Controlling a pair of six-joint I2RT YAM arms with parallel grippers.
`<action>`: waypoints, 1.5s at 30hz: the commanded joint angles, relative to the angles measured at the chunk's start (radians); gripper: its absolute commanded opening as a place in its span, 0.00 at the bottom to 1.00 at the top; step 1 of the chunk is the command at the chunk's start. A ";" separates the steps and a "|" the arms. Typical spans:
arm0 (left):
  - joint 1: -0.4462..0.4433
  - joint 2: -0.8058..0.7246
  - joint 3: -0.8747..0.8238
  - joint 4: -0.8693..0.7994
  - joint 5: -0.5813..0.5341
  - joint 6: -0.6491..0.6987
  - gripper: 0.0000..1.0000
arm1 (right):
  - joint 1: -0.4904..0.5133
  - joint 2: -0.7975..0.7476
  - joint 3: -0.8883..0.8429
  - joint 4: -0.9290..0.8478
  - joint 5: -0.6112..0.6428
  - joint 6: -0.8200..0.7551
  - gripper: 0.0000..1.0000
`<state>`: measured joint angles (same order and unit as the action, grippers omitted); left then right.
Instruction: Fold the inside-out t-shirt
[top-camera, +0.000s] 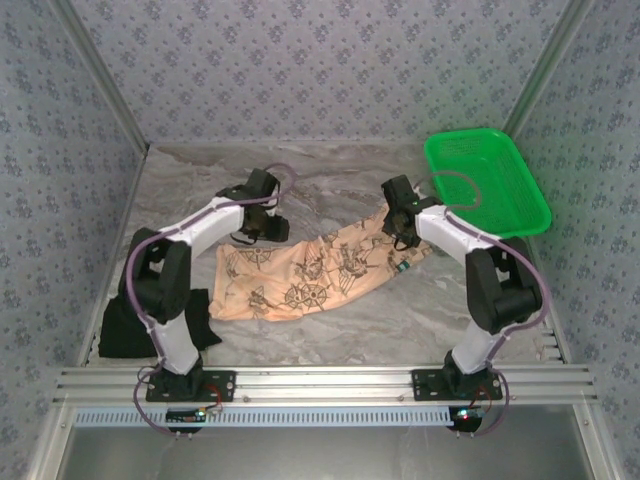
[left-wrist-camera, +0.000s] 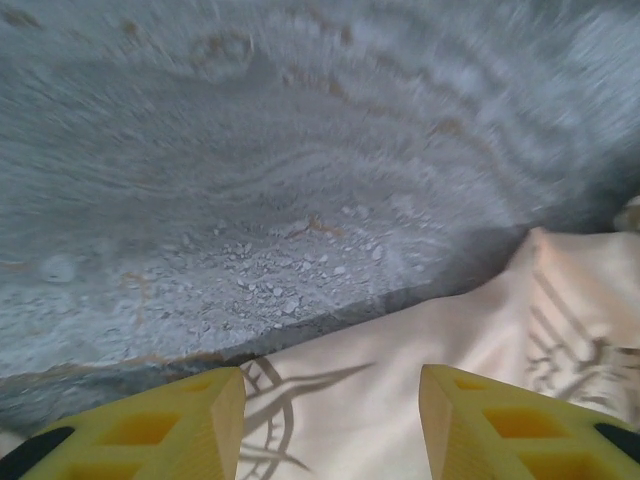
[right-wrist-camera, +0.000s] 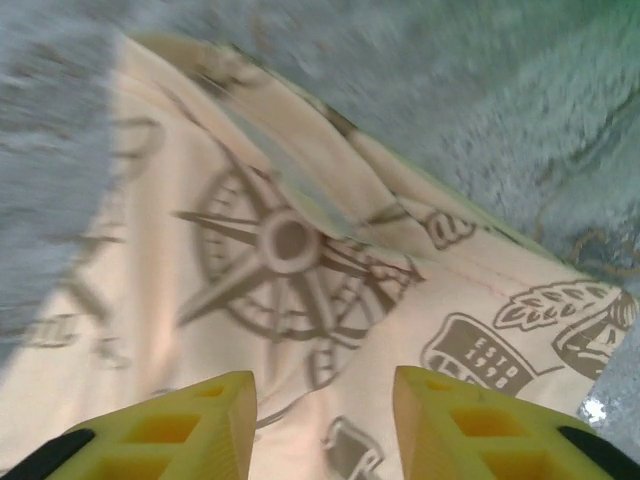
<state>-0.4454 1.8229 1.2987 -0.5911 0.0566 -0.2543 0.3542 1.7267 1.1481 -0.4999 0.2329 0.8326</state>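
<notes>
The inside-out t-shirt (top-camera: 310, 275) lies crumpled and roughly flat across the middle of the table, peach with dark compass and ship prints. My left gripper (top-camera: 262, 230) hovers at the shirt's upper left edge. In the left wrist view its yellow fingers (left-wrist-camera: 200, 420) stand apart, so the left gripper (left-wrist-camera: 332, 425) is open over the pale cloth (left-wrist-camera: 420, 350), with nothing pinched. My right gripper (top-camera: 403, 238) is over the shirt's upper right end. The right gripper (right-wrist-camera: 325, 425) is open above a compass print (right-wrist-camera: 285, 245), its fingertips (right-wrist-camera: 470, 420) clear of the fabric.
A green plastic basket (top-camera: 487, 180) sits at the back right. A plain black folded garment (top-camera: 128, 325) lies at the front left beside the left arm's base. Bare marbled tabletop (top-camera: 340, 190) lies behind the shirt, and patterned walls enclose the table.
</notes>
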 joint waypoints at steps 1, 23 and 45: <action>-0.007 0.038 0.002 -0.005 -0.010 0.029 0.50 | -0.017 0.084 0.011 0.089 -0.018 0.032 0.37; -0.126 -0.162 -0.318 -0.198 0.046 -0.280 0.49 | -0.082 0.703 0.791 0.170 -0.179 -0.196 0.31; -0.343 -0.296 -0.182 -0.016 0.096 -0.171 0.51 | -0.022 0.510 0.636 0.079 -0.164 -0.434 0.48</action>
<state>-0.7792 1.5646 1.0927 -0.5949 0.2802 -0.5900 0.2924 2.2417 1.8179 -0.3870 -0.0044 0.4793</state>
